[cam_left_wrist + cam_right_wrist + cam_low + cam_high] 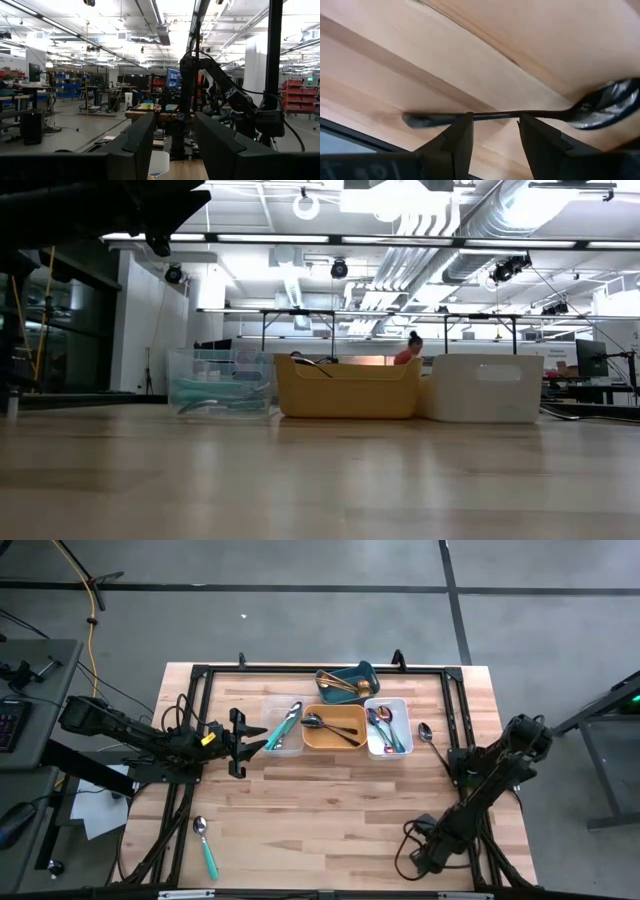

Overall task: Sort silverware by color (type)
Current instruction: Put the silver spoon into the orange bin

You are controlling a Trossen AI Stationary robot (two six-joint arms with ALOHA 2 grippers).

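Right wrist view: the right gripper [492, 132] hangs low over the wooden table [560, 45], fingers apart, and a black spoon [520, 114] lies flat on the wood just past the fingertips [460, 137]. The handle runs crosswise through the gap between them; the bowl sits off to one side. Fingers not closed on it. In the high view this same spoon [425, 734] is largely hidden beneath the gripper, toward the table's near right, with the right arm reaching in from the table's near right corner.

Left gripper [252, 744]: held above the table at its left side, jaws open and empty, pointing toward the clear bin [270, 710]. Just ahead of its tips that bin holds teal-handled spoons [283, 726]. Next along the row, the yellow bin [352, 716] holds black spoons [330, 727]. Beyond that, the white bin holds iridescent utensils [380, 725]. Behind the yellow bin, a dark teal bin [368, 671] holds gold utensils [341, 687].

One teal-handled spoon [206, 846] lies loose on the table, well apart from both grippers, toward the near left edge.

Low view: the three bins stand in a row, clear [222, 383], yellow [347, 387], white [485, 388].
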